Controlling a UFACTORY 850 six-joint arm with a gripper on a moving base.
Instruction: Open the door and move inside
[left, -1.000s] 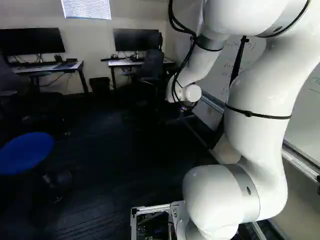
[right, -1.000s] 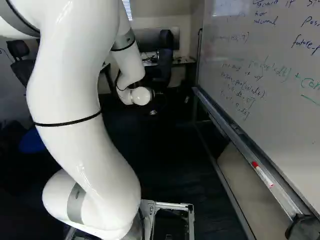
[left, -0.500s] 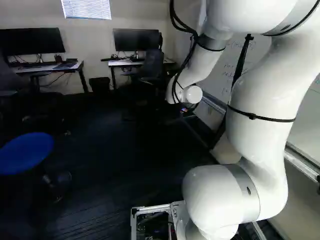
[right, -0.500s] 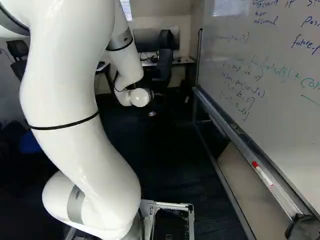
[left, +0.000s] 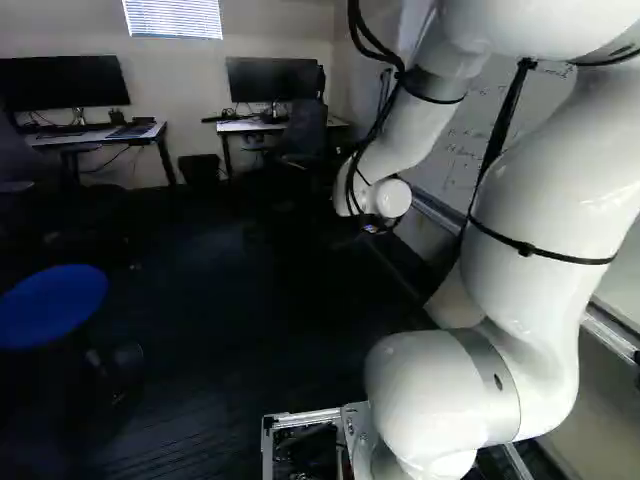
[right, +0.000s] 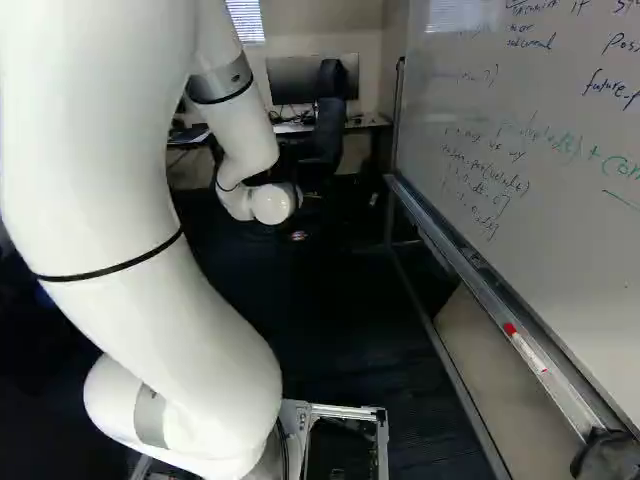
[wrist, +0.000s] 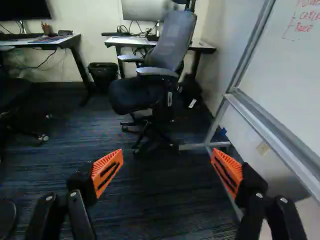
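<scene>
- Fingers (wrist: 107, 172): open, standing well apart.
- Door: location cannot be told from these views.
- Arm (left: 540, 210): white; at three o'clock in the left base view, nine o'clock in the right.
- Office chair (wrist: 174, 37): at twelve o'clock, ahead of the fingers.
- Waste bin (wrist: 103, 75): at eleven o'clock from the fingers.
- Whiteboard (right: 560, 100): at two o'clock from the fingers.
- Red-capped marker (right: 527, 351): at four o'clock in the right base view, on the whiteboard's tray (right: 470, 257).
</scene>
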